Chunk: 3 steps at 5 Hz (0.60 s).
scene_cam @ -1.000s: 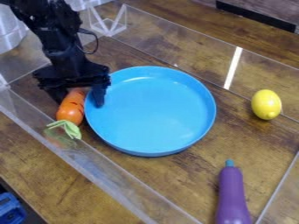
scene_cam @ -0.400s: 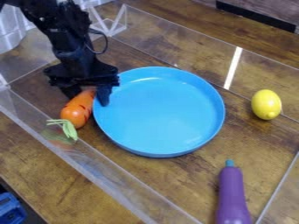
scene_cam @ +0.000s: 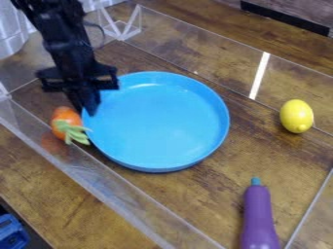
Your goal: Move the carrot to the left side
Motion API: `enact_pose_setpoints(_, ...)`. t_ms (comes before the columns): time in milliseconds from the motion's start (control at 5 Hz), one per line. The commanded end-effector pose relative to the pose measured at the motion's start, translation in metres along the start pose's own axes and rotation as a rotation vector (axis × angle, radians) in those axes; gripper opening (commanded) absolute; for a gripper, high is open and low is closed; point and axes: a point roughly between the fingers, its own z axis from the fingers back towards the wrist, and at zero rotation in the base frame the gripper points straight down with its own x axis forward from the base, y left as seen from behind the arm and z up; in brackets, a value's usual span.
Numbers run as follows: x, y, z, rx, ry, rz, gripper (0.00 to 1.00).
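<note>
Camera view: the claw [scene_cam: 88,100] is pointed down at the left rim of the blue plate [scene_cam: 182,146], fingers drawn together. Whether anything is pinched cannot be told. The carrot [scene_cam: 65,120] is seen blurred just below and left of the claw, close to the clear wall edge [scene_cam: 130,196], so little room is left there. Open worktop [scene_cam: 169,49] is left behind the plate. Since a second ago, the fingers have been closed, and carrot and plate are shifted left. The lemon [scene_cam: 297,116] and eggplant [scene_cam: 258,219] are unmoved.
</note>
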Motion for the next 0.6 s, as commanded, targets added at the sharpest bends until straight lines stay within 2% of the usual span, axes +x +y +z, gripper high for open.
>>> enact_pose_setpoints(0, 0.024, 0.018, 0.044, -0.014, -0.089, 0.066, 0.0)
enact_pose_setpoints(200, 0.017, 0.008, 0.061, -0.02, -0.075, 0.111, 0.0)
enact_pose_setpoints(400, 0.006, -0.013, 0.061, -0.019, -0.056, 0.127, 0.0)
